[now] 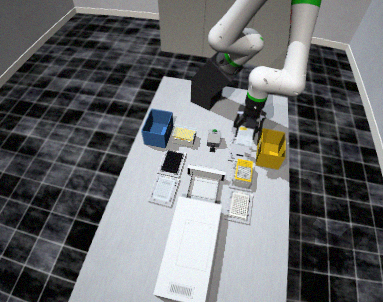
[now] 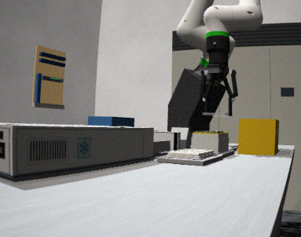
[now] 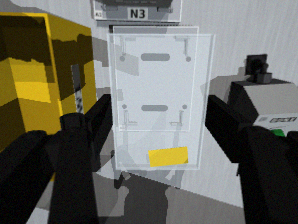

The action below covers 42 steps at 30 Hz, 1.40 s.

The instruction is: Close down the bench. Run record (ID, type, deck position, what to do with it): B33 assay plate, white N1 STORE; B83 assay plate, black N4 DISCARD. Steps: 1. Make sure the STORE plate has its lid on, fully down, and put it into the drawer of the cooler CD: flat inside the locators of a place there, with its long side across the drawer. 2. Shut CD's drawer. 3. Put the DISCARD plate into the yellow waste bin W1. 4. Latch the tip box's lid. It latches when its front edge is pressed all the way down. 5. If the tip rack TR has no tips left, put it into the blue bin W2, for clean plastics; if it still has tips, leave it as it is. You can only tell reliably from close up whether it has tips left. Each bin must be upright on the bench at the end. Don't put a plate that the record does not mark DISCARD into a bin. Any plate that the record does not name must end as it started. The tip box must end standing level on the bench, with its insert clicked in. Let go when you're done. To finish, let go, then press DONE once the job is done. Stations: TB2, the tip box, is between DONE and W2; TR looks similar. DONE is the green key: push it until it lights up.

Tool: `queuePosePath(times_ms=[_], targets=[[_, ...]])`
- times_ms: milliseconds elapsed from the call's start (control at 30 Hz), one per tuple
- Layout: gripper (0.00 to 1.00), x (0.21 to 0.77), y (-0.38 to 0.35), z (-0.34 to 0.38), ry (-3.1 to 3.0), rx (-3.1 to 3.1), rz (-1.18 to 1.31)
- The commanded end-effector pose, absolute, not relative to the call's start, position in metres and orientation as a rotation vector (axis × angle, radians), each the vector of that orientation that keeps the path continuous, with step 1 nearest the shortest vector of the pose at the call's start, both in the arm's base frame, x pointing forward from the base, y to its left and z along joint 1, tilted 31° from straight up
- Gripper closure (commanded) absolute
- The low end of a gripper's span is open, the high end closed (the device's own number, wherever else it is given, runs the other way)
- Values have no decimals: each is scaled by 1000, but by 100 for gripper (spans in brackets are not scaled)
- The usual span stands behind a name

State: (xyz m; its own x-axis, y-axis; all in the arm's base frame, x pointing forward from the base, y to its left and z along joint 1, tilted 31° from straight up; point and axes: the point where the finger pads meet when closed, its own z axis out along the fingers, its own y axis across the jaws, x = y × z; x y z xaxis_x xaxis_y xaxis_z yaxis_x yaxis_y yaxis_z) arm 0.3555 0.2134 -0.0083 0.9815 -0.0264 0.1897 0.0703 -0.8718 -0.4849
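Observation:
My gripper (image 3: 158,108) is shut on a clear flat plate lid (image 3: 156,95) with a yellow tag, held by its long sides. In the exterior view the lid (image 2: 217,114) hangs level well above the bench. In the top view the gripper (image 1: 248,122) is at the far right of the bench, beside the yellow bin W1 (image 1: 271,147). Through the lid I see an empty deck place with locators, below the N3 label (image 3: 137,13). A white open plate (image 1: 239,204) lies at the near right. A black plate (image 1: 172,161) and a pale plate (image 1: 165,189) lie on the left.
The cooler CD (image 1: 190,250) stands in front with its drawer (image 1: 206,185) pulled out. The blue bin W2 (image 1: 157,128), a yellow tip box (image 1: 184,133) and the green DONE key (image 1: 213,135) stand in a row. A yellow tip rack (image 1: 244,170) is near W1.

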Motion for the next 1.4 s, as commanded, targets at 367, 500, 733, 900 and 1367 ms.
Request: queuePosePath(times_ms=[367,500,733,900,1367], targets=[[90,357,209,0,13,-2615,-250],[90,362,210,1,24,-2614,-247],[90,381,210,5,24,-2614,-247],[90,394,211,8,24,-2614,-247],[90,425,212,16,24,-2614,-247]])
